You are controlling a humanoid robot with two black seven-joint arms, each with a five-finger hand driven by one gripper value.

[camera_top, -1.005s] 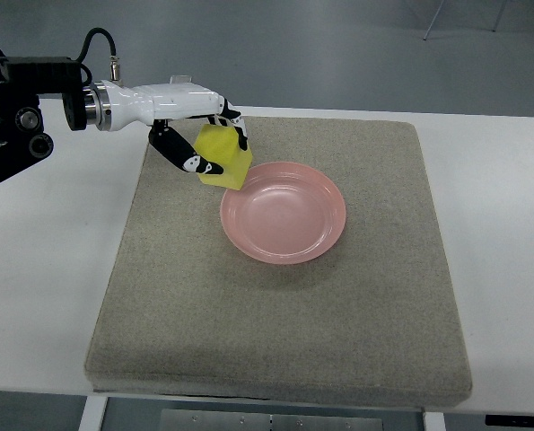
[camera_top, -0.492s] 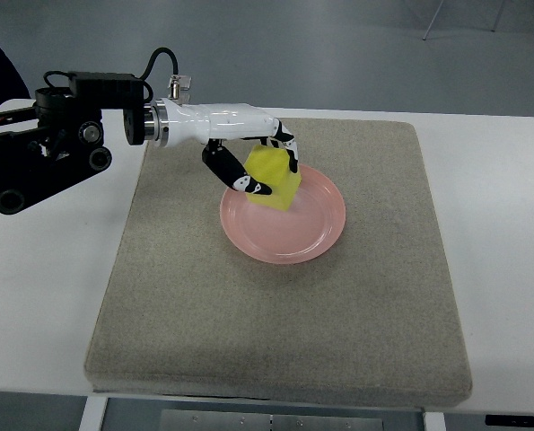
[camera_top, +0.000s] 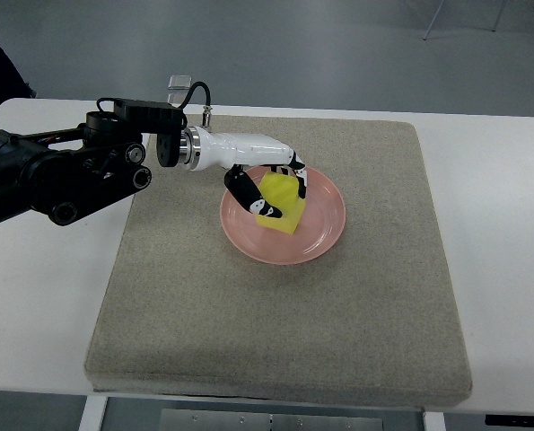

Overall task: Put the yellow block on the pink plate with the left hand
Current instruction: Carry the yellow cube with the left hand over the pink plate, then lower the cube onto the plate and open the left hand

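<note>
Your left hand (camera_top: 268,190) reaches in from the left with its fingers (camera_top: 249,196) curled around the yellow block (camera_top: 282,203), thumb on the near side and the others on the far side. The block sits over the middle of the pink plate (camera_top: 325,226); from this steep angle you cannot quite tell whether it touches the dish. The plate lies on the grey mat (camera_top: 338,323) covering the white counter (camera_top: 42,296).

mat (camera_top: 356,314) bare around pink plate (camera_top: 325,235)
</note>
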